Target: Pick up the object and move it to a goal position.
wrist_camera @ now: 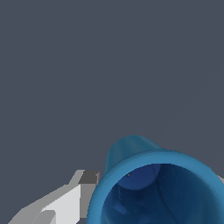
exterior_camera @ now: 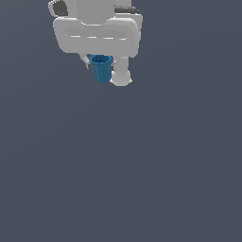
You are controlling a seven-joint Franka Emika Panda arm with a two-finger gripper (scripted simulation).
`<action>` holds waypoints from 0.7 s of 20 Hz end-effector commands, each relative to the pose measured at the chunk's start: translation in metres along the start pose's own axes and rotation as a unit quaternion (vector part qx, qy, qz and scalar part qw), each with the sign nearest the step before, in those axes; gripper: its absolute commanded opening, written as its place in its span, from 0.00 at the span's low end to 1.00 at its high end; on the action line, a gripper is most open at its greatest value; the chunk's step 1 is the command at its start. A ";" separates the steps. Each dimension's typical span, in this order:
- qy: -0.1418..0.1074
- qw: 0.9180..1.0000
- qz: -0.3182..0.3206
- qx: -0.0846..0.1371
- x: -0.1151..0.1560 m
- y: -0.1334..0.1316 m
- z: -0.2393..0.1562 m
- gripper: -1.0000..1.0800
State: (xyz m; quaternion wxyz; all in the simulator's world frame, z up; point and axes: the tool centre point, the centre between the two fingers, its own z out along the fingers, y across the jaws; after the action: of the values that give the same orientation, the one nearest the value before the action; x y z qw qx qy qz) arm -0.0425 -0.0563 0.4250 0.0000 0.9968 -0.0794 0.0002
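Note:
The blue ribbed cup (exterior_camera: pixel 101 69) sits upright between the fingers of my white gripper (exterior_camera: pixel 105 71), near the top of the exterior view. The gripper is shut on it, one finger on each side of the cup. The cup hangs below the white hand with its open rim up. In the wrist view the cup (wrist_camera: pixel 131 151) fills the lower corner, its wide rim and dark inside facing the camera. One grey-tipped finger (wrist_camera: pixel 87 178) presses against its side. The other finger is almost wholly hidden behind the rim.
A plain dark grey floor (exterior_camera: pixel 142 165) fills the exterior view. The white arm body (exterior_camera: pixel 97 33) stands above the cup at the top edge. No other objects or marker show.

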 end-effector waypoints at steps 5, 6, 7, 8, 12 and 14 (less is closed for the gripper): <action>0.000 1.000 0.000 0.000 0.007 0.003 -0.037 0.00; 0.000 1.000 0.000 0.000 0.008 0.003 -0.041 0.00; 0.000 1.000 0.000 0.000 0.009 0.003 -0.045 0.00; 0.000 1.000 0.000 0.000 0.010 0.003 -0.048 0.00; 0.000 1.000 0.000 0.000 0.012 0.004 -0.057 0.00; 0.000 1.000 0.000 0.000 0.013 0.004 -0.059 0.00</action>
State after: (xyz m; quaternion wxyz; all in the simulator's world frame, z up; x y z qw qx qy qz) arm -0.0313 -0.0622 0.4812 0.0000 0.9969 -0.0791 -0.0003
